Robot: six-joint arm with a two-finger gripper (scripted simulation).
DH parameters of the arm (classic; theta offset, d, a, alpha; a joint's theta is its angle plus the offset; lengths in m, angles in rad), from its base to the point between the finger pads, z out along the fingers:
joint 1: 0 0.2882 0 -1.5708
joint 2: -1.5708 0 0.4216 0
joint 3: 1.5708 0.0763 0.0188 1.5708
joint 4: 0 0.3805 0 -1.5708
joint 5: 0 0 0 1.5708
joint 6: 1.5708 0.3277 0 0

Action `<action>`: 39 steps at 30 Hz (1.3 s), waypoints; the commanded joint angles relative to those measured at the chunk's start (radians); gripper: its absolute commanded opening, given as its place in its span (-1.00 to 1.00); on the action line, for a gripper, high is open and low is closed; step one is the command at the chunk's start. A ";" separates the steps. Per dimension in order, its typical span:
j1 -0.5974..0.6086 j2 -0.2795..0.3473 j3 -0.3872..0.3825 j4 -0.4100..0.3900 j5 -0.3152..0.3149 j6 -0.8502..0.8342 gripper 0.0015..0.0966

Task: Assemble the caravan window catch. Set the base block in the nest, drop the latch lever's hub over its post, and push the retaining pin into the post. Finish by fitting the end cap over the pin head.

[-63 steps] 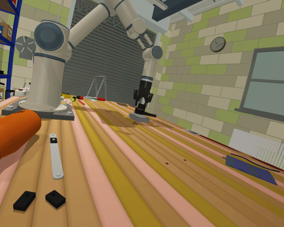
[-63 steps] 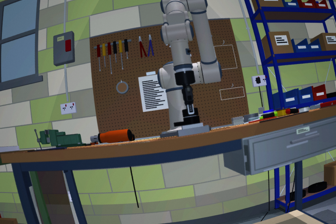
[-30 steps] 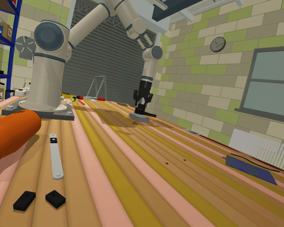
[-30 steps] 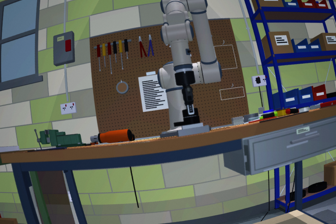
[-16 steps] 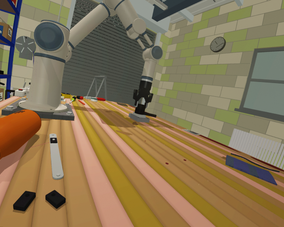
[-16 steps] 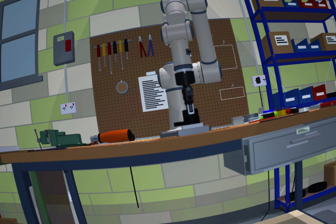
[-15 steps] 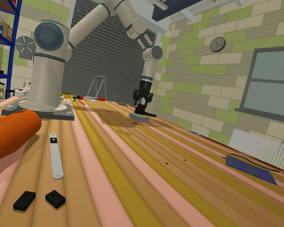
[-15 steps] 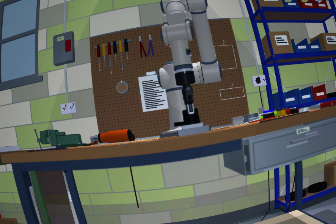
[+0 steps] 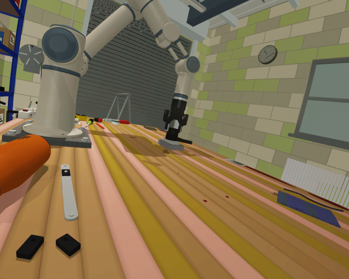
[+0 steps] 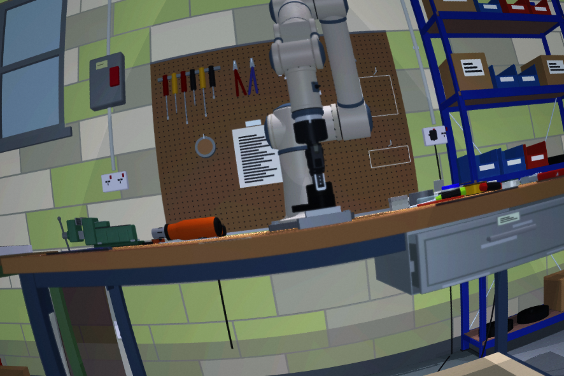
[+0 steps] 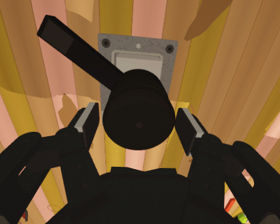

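The black latch lever's round hub (image 11: 138, 116) sits over the base block (image 11: 138, 61) in the grey nest plate (image 9: 171, 144), and its arm (image 11: 77, 52) sticks out to one side past the plate's edge. My gripper (image 11: 138, 129) is open, with a finger on either side of the hub and holding nothing. In the side camera the gripper (image 9: 175, 130) stands straight above the nest at the far part of the bench. The post under the hub is hidden.
Two small black blocks (image 9: 30, 246) (image 9: 68, 244) and a grey flat bar (image 9: 68, 191) lie on the near left of the bench beside an orange power tool (image 9: 12, 163). The robot's base (image 9: 56, 132) stands behind them. A dark blue mat (image 9: 307, 207) lies at the right.
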 commanded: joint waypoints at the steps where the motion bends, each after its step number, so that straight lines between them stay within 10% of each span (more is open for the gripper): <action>1: 0.000 -0.001 -0.001 0.000 0.000 0.000 0.65; 39: -0.001 -0.143 -0.091 0.000 0.232 -0.001 0.65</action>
